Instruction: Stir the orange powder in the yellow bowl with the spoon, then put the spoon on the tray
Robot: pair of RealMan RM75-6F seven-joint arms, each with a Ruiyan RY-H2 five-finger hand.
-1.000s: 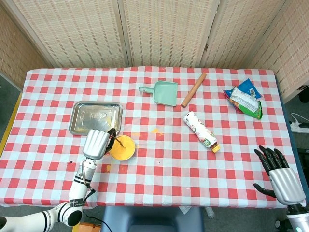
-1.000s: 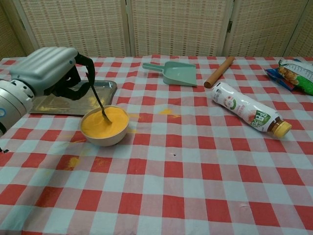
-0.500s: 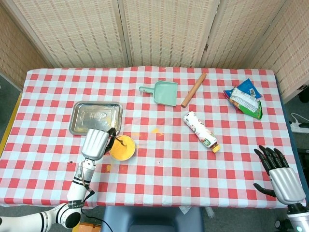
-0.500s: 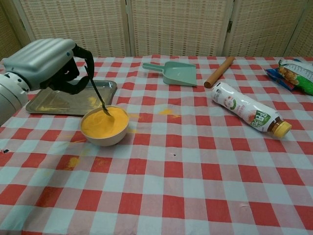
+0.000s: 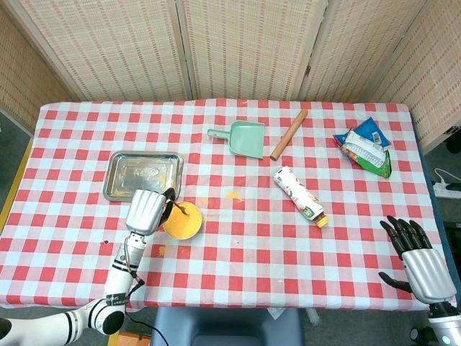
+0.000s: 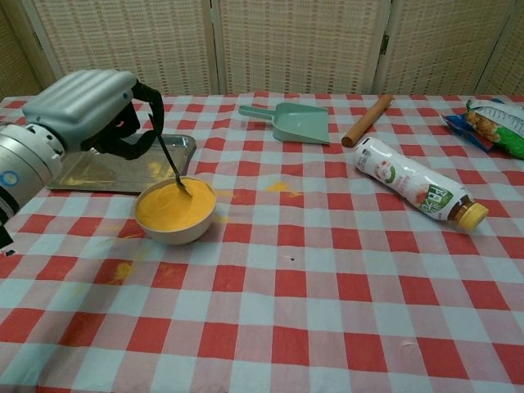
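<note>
We see woven folding screens behind a worktop [image 5: 238, 249] covered in a red-and-white checked cloth. On its left side, set back from the near edge, lies the metal tray [image 5: 142, 175], flat and carrying a few orange smears. Toward the right edge, well apart from the tray, a bottle [image 6: 413, 189] lies on its side, with snack bags [image 5: 364, 146] near the far right corner. Near the far edge sit a green dustpan [image 5: 242, 138] and, just beside it, a wooden rolling pin [image 5: 289, 133].

Our left hand [image 6: 86, 110] hovers over the near edge of the tray, its fingers [image 6: 141, 123] curled around the handle of the dark spoon [image 6: 168, 160]. The spoon slants down, its tip in the orange powder [image 6: 173, 205] filling the yellow bowl [image 6: 175, 211], which stands just in front of the tray. Orange spills [image 6: 278, 187] dot the cloth around the bowl.

Our right hand [image 5: 420, 261] hovers at the worktop's near right corner, fingers spread and holding nothing.
</note>
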